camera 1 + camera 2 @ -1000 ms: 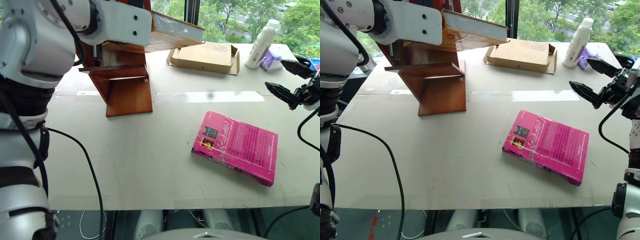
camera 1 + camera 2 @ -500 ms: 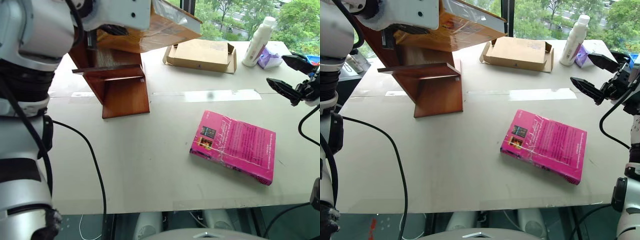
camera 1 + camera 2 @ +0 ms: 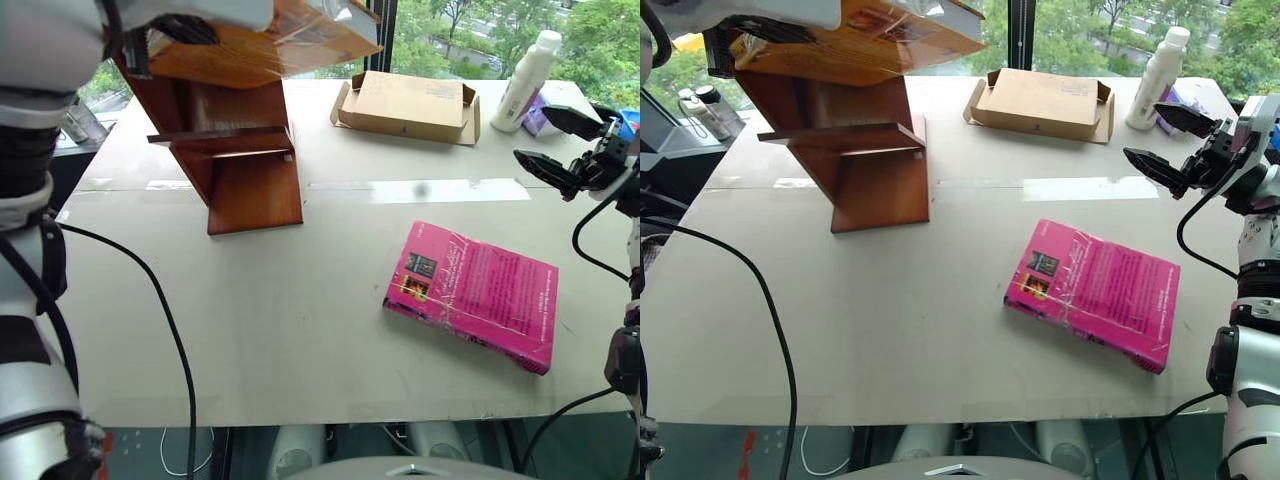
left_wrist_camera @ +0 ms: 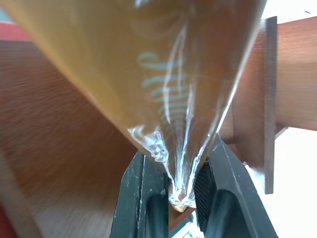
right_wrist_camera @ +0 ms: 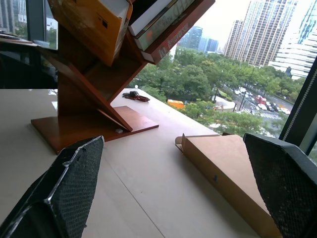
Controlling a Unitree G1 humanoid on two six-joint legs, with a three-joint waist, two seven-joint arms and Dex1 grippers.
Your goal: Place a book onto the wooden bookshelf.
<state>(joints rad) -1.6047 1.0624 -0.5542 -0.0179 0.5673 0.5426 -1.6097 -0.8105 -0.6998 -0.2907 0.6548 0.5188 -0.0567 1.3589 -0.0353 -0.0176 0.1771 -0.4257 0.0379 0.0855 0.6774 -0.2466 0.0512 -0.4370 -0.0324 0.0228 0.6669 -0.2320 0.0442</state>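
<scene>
The left gripper is clamped on the plastic-wrapped yellow book, held above the wooden bookshelf. The right gripper hangs empty, fingers wide apart, over the tabletop. No cover print is legible on the pink book

Yellow book, reddish-brown bookshelf

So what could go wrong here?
The left gripper pinches the book only at one edge, through glossy wrap, so the book might slip or sag. Held above the bookshelf, it could hit the books already there or drop to the table.
</scene>
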